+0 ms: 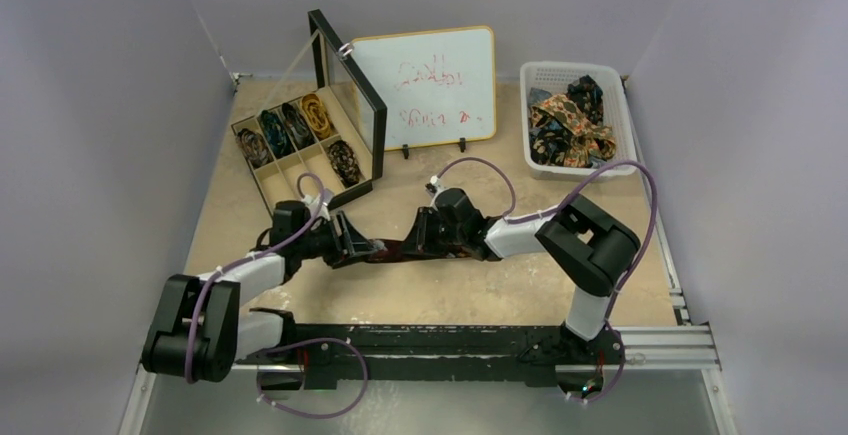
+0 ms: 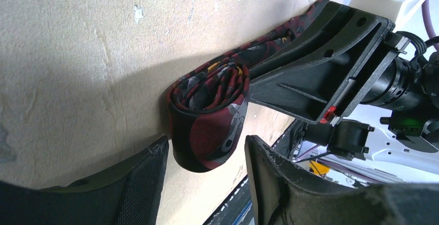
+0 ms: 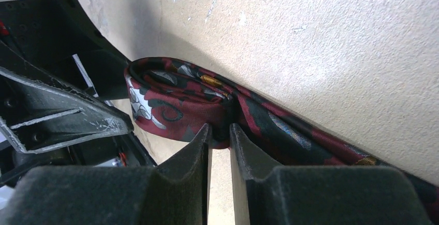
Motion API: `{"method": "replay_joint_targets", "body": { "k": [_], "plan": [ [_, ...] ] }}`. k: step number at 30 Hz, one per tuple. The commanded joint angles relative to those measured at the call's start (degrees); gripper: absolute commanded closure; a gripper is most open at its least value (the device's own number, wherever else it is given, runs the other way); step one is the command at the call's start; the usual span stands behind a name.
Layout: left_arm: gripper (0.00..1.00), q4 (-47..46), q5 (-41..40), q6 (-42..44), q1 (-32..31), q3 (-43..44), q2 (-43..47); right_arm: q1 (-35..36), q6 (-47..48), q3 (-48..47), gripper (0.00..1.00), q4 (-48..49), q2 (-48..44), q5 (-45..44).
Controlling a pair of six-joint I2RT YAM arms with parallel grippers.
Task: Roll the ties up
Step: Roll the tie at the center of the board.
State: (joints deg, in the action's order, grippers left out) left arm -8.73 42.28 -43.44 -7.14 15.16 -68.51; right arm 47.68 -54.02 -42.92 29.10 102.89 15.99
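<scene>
- At right gripper [image 3: 219,131]: clenched narrow on the lower edge of maroon tie [image 3: 176,106], just beside its coiled end.
- At left gripper [image 2: 206,143]: spread around that coiled end, tips at both flanks; gripping or only touching, cannot tell.
- Lying mid-table [image 3: 336,39] between both arms, loose length trailing under right gripper.

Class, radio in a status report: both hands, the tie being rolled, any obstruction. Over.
Left hand open, straddling maroon tie at its rolled end. Right hand shut on the tie beside it. No obstruction seen.
</scene>
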Motion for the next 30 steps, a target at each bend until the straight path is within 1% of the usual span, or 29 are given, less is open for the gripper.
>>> {"method": "replay_joint_targets", "body": {
  "k": [1,8,14,17,21,24,27,30],
  "plan": [
    [0.47,-7.49,2.99,0.61,0.37,-1.19,-2.03,-0.71,0.23,-0.59,0.80,0.19,1.52,0.97],
    [0.49,-11.46,2.90,0.60,0.37,-1.91,-6.37,-0.79,0.09,-0.66,0.81,1.31,2.53,2.54],
    [0.50,-13.02,1.53,-0.59,0.37,-2.08,-6.08,-0.83,0.19,-0.83,0.82,1.33,3.05,3.23],
    [0.52,-14.36,2.07,-0.76,0.37,-1.76,-6.72,-0.77,0.36,-1.16,0.82,1.38,3.44,3.58],
    [0.63,-14.99,2.41,-1.06,0.37,-1.35,-7.26,-0.84,0.48,-1.37,0.81,1.66,3.71,4.31],
    [0.77,-13.55,1.86,-1.21,0.29,-0.75,-6.44,-0.86,0.49,-1.59,0.81,1.66,3.68,4.85],
    [0.92,-8.73,-0.34,-0.74,0.24,0.47,-4.44,-0.84,0.74,-2.10,0.81,1.49,3.27,5.36],
    [1.00,-1.74,-4.03,-0.24,-0.16,2.49,-0.75,-0.90,1.11,-2.91,0.77,0.36,1.98,5.14]
  ]
}}
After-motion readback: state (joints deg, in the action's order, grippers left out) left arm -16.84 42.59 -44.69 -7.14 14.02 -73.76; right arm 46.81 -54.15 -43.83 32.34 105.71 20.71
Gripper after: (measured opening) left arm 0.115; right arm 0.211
